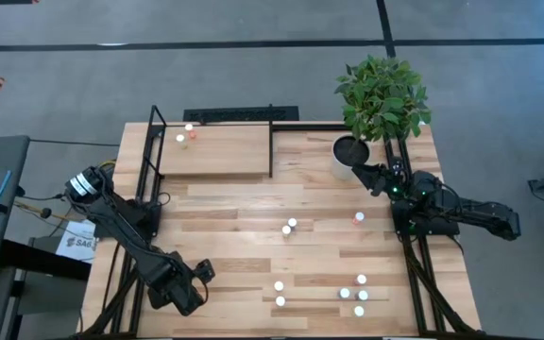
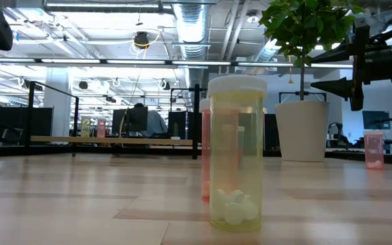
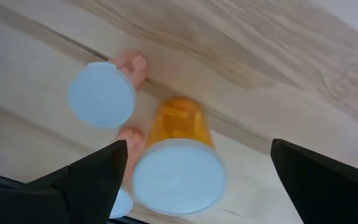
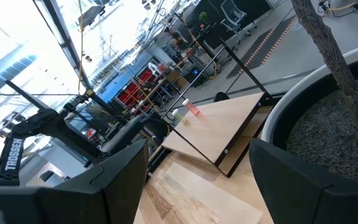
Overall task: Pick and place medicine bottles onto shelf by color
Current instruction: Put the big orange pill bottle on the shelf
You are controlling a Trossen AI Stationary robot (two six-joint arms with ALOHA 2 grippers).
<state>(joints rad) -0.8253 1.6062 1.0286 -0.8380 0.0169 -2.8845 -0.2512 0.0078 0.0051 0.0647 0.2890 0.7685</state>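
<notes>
My left gripper [image 1: 195, 281] is open near the table's near left corner. In its wrist view [image 3: 198, 144] the fingers stand on either side of an upright orange, white-capped bottle [image 3: 180, 143] without touching it. Pink bottles [image 3: 104, 93] stand beside it. My right gripper [image 1: 366, 175] is open and empty in the air beside the white plant pot [image 1: 348, 156]. The light-wood shelf [image 1: 220, 151] at the far left carries two bottles [image 1: 186, 135]. Several more bottles [image 1: 358, 295] stand on the table's near right part. A yellow bottle [image 2: 235, 163] stands close to the low camera.
The potted plant [image 1: 382, 94] stands at the far right, close to my right gripper [image 4: 199, 142]. The shelf's black uprights [image 1: 271, 142] rise around its board. Two bottles [image 1: 289, 227] and a red one [image 1: 358, 217] stand mid-table. Bare planks lie between shelf and bottles.
</notes>
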